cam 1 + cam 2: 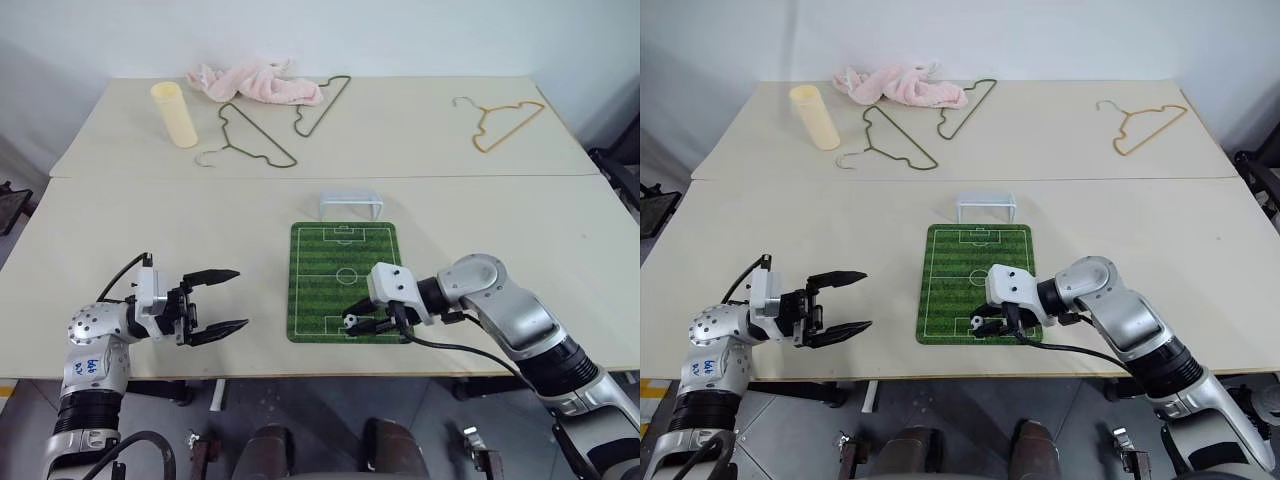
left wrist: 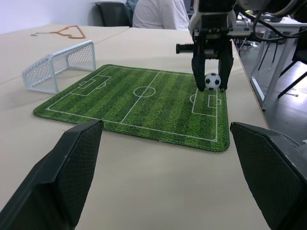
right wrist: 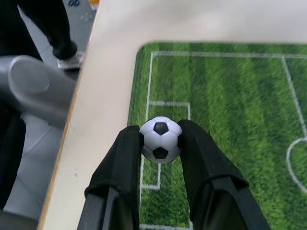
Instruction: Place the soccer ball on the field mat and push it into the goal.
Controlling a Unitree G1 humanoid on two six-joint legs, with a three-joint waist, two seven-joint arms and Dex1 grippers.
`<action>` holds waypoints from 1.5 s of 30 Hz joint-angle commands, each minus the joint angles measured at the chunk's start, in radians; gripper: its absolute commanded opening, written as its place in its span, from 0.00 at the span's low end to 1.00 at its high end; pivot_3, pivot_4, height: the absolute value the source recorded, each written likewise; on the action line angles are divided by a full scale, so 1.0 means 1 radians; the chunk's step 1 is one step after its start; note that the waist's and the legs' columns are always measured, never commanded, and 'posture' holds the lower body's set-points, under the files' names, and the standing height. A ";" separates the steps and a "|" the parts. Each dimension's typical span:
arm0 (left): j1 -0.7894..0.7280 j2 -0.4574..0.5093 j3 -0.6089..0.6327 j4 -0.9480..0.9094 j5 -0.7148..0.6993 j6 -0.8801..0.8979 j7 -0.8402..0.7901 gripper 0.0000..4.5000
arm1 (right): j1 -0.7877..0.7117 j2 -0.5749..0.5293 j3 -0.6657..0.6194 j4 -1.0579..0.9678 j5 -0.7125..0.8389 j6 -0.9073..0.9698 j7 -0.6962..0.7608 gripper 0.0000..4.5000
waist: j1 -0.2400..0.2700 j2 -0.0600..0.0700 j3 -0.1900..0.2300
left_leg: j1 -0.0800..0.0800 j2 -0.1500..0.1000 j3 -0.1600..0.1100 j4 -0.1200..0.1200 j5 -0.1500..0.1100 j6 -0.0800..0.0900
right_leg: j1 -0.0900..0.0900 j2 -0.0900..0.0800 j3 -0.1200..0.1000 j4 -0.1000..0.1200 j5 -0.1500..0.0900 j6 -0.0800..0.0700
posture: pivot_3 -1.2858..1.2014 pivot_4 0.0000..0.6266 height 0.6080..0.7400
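While I hold soccer ball (image 3: 161, 139) pinched in right gripper (image 1: 352, 322) over field mat (image 1: 320, 275) near edge | left gripper (image 1: 230, 300) jaws wide (empty) | goal (image 1: 350, 205) at mat's far edge

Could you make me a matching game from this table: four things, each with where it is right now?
Things:
1. tiny white-and-black soccer ball
2. small white plastic goal
3. pale yellow cylinder
4. crumpled pink cloth

Places:
A. upright at the far left
B. just beyond the green field mat's far edge
C. between the right gripper's fingers
D. far edge, beside dark wire hangers

Pairs: 1-C, 2-B, 3-A, 4-D
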 commanded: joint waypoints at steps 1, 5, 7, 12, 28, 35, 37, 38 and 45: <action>0.014 -0.004 0.005 -0.029 -0.013 -0.006 0.011 1.00 | -0.024 0.021 0.003 0.034 -0.018 -0.059 0.013 0.19 | -0.001 0.000 0.000 | 0.000 0.000 0.000 0.000 0.000 0.000 | 0.000 0.000 0.000 0.000 0.000 0.000 | 0.52 0.24 1.00; 0.019 -0.005 0.005 -0.035 -0.014 -0.005 0.016 1.00 | -0.034 0.043 0.008 0.092 -0.040 -0.098 0.014 0.19 | -0.005 0.000 0.000 | 0.000 0.000 0.000 0.000 0.000 0.000 | 0.000 0.000 0.000 0.000 0.000 0.000 | 0.52 0.24 1.00; 0.020 -0.007 0.006 -0.038 -0.016 -0.004 0.019 1.00 | -0.035 0.049 0.007 0.102 -0.046 -0.107 0.017 0.19 | -0.009 0.000 0.000 | 0.000 0.000 0.000 0.000 0.000 0.000 | 0.000 0.000 0.000 0.000 0.000 0.000 | 0.52 0.24 1.00; 0.021 -0.011 0.003 -0.046 -0.017 -0.002 0.028 1.00 | -0.035 0.054 0.002 0.125 -0.056 -0.127 0.022 0.19 | -0.013 0.000 0.000 | 0.000 0.000 0.000 0.000 0.000 0.000 | 0.000 0.000 0.000 0.000 0.000 0.000 | 0.52 0.24 1.00; -0.011 -0.023 -0.009 -0.038 -0.014 0.002 0.052 1.00 | -0.051 0.071 -0.019 0.115 -0.040 -0.124 0.021 0.60 | -0.013 0.000 0.000 | 0.000 0.000 0.000 0.000 0.000 0.000 | 0.000 0.000 0.000 0.000 0.000 0.000 | 0.52 0.24 1.00; -0.024 -0.028 -0.013 -0.030 -0.013 0.001 0.056 1.00 | -0.049 0.062 -0.025 0.090 -0.028 -0.113 0.031 0.60 | -0.013 0.000 0.000 | 0.000 0.000 0.000 0.000 0.000 0.000 | 0.000 0.000 0.000 0.000 0.000 0.000 | 0.52 0.24 1.00; -0.028 -0.030 -0.013 -0.025 -0.012 -0.001 0.057 1.00 | -0.049 0.060 -0.027 0.088 -0.027 -0.114 0.031 0.60 | -0.013 0.000 0.000 | 0.000 0.000 0.000 0.000 0.000 0.000 | 0.000 0.000 0.000 0.000 0.000 0.000 | 0.52 0.24 1.00; -0.029 -0.032 -0.014 -0.024 -0.011 -0.001 0.057 1.00 | -0.054 0.059 -0.032 0.083 -0.026 -0.116 0.029 0.60 | -0.013 0.000 0.000 | 0.000 0.000 0.000 0.000 0.000 0.000 | 0.000 0.000 0.000 0.000 0.000 0.000 | 0.52 0.24 1.00; -0.036 -0.035 -0.015 -0.017 -0.011 -0.002 0.053 1.00 | -0.104 0.046 -0.092 -0.040 0.025 -0.014 0.008 0.60 | -0.013 0.000 0.000 | 0.000 0.000 0.000 0.000 0.000 0.000 | 0.000 0.000 0.000 0.000 0.000 0.000 | 0.52 0.24 1.00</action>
